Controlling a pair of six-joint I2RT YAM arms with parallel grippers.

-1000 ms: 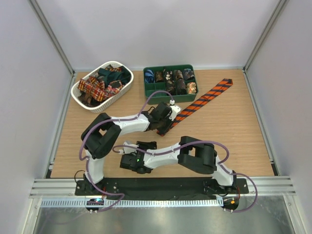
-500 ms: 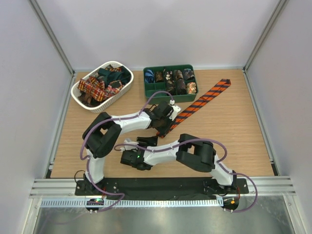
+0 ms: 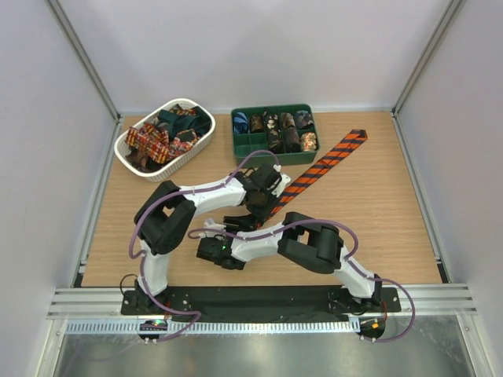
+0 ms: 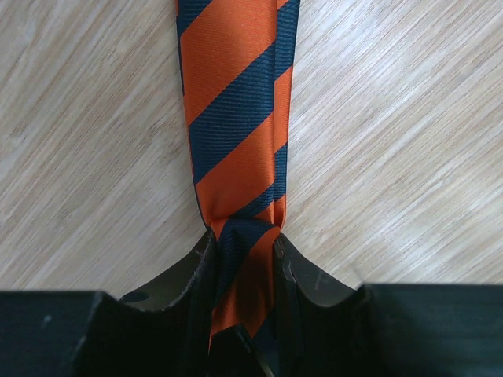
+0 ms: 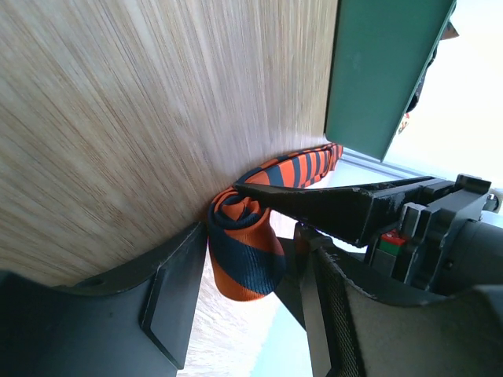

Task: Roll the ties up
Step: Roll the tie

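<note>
The orange-and-black striped tie (image 3: 322, 165) lies flat on the table (image 3: 377, 228), running from mid-table out toward 1 o'clock. Its wide end stops just right of the green tray (image 3: 234, 135). The narrow end is wound into a small roll (image 5: 244, 259) at the near end of the strip.

The tray sits at 12 o'clock and holds rolled ties (image 3: 287, 129) in its compartments, mostly along the far row and the right side. The white basket (image 3: 169, 174) at 10 o'clock is heaped with loose ties (image 3: 153, 141), red plaid and dark green among them.

The left gripper (image 4: 244, 251) pinches the tie across its width just beyond the roll, and the fabric bunches between the two fingers. The right gripper (image 5: 247, 271) reaches in from 7 o'clock with a finger on each side of the roll. One finger touches the roll, but I cannot tell whether the pair squeezes it.

The two wrists crowd together over the roll, and the left arm's purple cable (image 3: 251, 154) loops up over the tray's near wall.
</note>
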